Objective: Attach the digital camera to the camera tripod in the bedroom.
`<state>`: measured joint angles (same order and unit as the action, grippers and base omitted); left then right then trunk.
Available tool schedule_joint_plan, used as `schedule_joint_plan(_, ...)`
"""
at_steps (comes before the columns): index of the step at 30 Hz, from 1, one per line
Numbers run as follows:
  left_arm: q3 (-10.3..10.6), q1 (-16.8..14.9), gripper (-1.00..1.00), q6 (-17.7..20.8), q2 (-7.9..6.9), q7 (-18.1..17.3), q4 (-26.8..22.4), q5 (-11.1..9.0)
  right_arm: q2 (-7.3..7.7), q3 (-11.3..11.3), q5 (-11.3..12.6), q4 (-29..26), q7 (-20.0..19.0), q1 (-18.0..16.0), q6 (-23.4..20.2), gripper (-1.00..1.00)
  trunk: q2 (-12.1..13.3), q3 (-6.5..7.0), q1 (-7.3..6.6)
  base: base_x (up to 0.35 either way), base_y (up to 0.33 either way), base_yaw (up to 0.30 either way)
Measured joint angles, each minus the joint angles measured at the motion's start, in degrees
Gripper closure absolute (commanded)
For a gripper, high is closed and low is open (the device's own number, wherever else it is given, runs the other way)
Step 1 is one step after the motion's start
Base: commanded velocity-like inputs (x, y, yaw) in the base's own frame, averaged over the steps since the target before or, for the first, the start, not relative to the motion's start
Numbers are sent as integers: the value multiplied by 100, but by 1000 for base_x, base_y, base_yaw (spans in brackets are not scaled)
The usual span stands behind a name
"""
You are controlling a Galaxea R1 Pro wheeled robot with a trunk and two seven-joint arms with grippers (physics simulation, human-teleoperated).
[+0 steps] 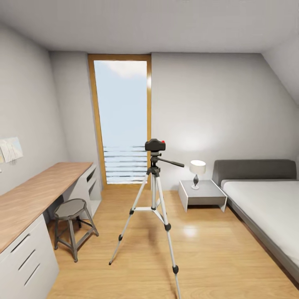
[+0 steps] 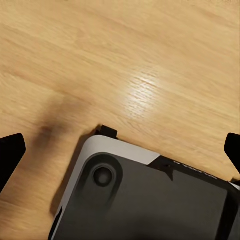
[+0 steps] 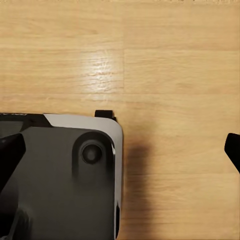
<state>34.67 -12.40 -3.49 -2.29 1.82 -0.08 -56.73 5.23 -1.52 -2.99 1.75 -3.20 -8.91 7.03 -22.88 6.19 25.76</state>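
Standing in the middle of the bedroom, the camera tripod [image 1: 154, 207] has its three silver legs spread out on the light wood floor [image 1: 207, 257]. The digital camera [image 1: 155, 145] sits right on top of the tripod's black head, with its little red button showing. A long black handle sticks out from the head toward the bed [image 1: 265, 207]. A wooden tabletop [image 1: 37, 195] runs along the left wall with a grey stool [image 1: 71, 224] beside it. A small white lamp [image 1: 197, 172] stands on the low table next to the bed, and a tall window [image 1: 122, 120] is behind the tripod.

The left pincer [image 2: 120, 150] has its two black fingers wide apart, holding nothing, over the floor and a corner of the robot's grey base [image 2: 145, 200]. The right pincer [image 3: 120, 150] is spread wide apart too, over the floor and the base [image 3: 60, 185].
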Motion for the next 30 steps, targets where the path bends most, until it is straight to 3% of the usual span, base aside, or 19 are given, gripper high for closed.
schedule_joint_plan(30, 37, -2, -100, -3, 8, 1, -43, 33, 20, 20, -46, -8, -2, 0, -12, -100, 0, 5, 0, 0, 0, 0)
